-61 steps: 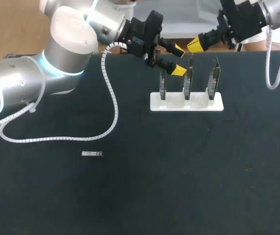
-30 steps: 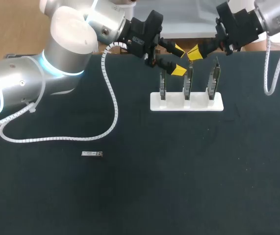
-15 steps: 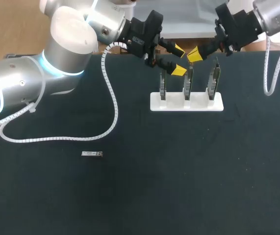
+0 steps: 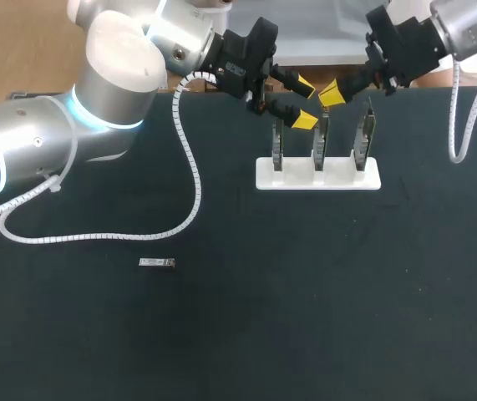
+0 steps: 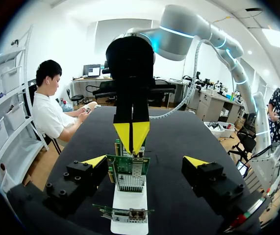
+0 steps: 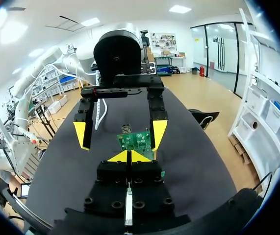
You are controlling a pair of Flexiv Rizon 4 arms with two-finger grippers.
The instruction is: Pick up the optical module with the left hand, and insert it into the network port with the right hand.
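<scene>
The optical module [image 4: 157,263], a small silver bar, lies alone on the black table at the front left, far from both grippers. My left gripper [image 4: 302,102] hangs open over the back of the table, near the middle network card. Facing it, my right gripper [image 4: 332,92] is shut with nothing in it, above the middle card [image 4: 320,138]. In the left wrist view my open left gripper [image 5: 144,164] straddles a green card [image 5: 128,174], and the shut right gripper [image 5: 132,137] points at it from ahead. In the right wrist view the shut gripper [image 6: 128,156] sits just short of a card [image 6: 136,141].
A white stand [image 4: 347,177] at the back middle holds three upright network cards, the third [image 4: 363,134] on the right. A white coiled cable [image 4: 190,180] trails from my left arm across the table's left half.
My right gripper has shifted slightly down toward the middle card, then stopped. The left arm and the module have not moved.
</scene>
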